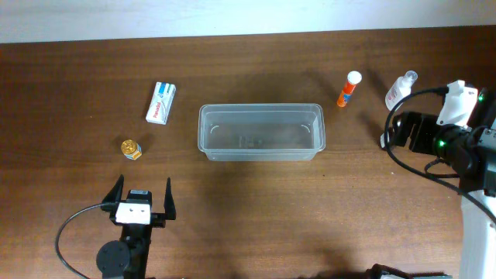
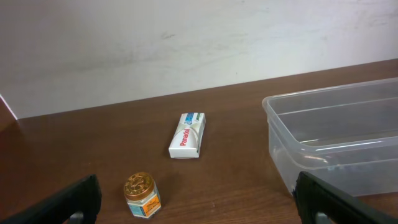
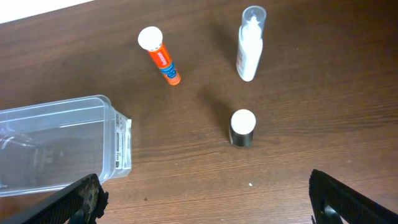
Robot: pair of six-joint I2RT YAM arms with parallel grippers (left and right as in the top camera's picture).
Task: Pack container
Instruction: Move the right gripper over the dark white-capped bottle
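Observation:
The clear plastic container lies empty at the table's middle; it also shows in the left wrist view and the right wrist view. My left gripper is open and empty near the front edge, its fingers showing in the left wrist view. A small gold-lidded jar stands just ahead of it. My right gripper is open and empty at the right, above a small dark bottle with a white cap.
A white medicine box lies left of the container. An orange tube and a white bottle with a clear cap stand at the back right. A pale wall runs behind the table.

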